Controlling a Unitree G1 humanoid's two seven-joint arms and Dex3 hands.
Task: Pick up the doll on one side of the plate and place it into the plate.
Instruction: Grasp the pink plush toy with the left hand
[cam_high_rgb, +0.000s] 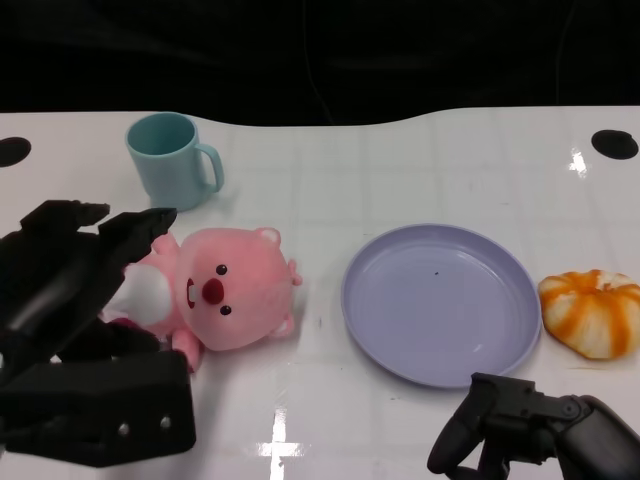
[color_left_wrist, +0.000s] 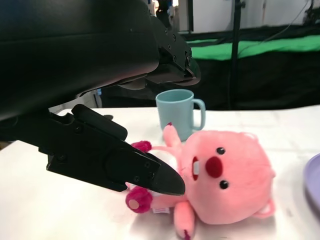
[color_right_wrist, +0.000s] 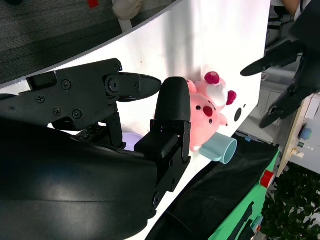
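White glossy table (cam_high_rgb: 400, 170) against black backdrop; left robot hand (cam_high_rgb: 70, 300) spread wide, right robot hand (cam_high_rgb: 530, 425) curled empty.

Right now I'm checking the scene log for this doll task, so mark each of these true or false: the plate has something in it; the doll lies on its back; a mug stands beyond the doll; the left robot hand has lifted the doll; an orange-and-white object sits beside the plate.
1. The round lavender plate has something in it. False: it holds nothing.
2. The pink plush doll lies face up on the white table. True.
3. A light-blue mug stands on the table beyond the doll. True.
4. The left robot hand has lifted the doll. False: the doll lies on the table, with the fingers spread around it.
5. An orange-and-white striped object sits beside the plate, opposite the doll. True.
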